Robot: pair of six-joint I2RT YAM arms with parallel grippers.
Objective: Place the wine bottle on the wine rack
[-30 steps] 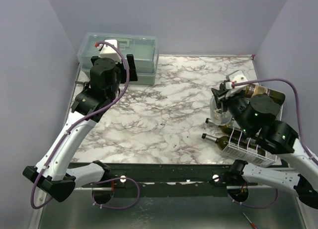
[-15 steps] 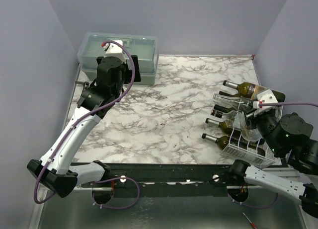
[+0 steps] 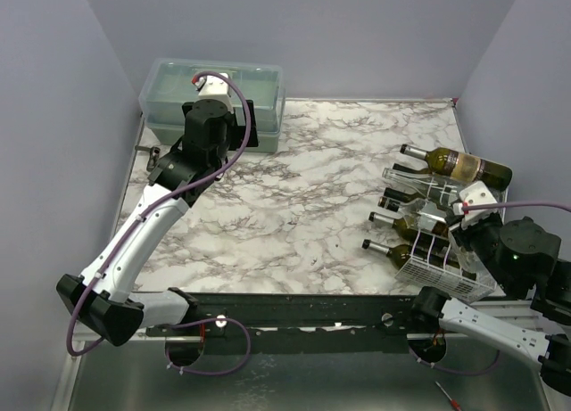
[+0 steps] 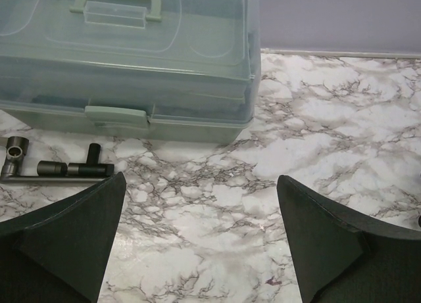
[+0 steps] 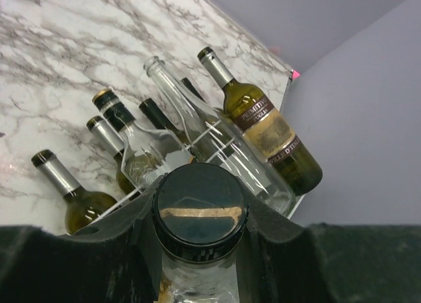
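One white wire wine rack (image 3: 437, 273) is recorded on one marble-patterned bench (image 3: 312, 188).

Seven bottles are counted on the rack in the right wrist view:
- one green glass bottle with a brown label (image 5: 266, 129)
- one tall uncapped clear glass bottle (image 5: 197, 119)
- five bottles with foil-capped necks (image 5: 52, 168)

In the top view all seven necks can be told apart.

One further clear glass bottle with a black screw cap (image 5: 200, 211) is counted between the jaws at the right wrist, giving eight bottles.

Also noted:
- one translucent grey-green plastic toolbox (image 4: 131, 60)
- one L-shaped grey metal socket wrench (image 4: 13, 155)
- what appear to be three small dark cylindrical sockets (image 4: 52, 167); this number is uncertain
- one small red-handled tool (image 3: 443, 395)
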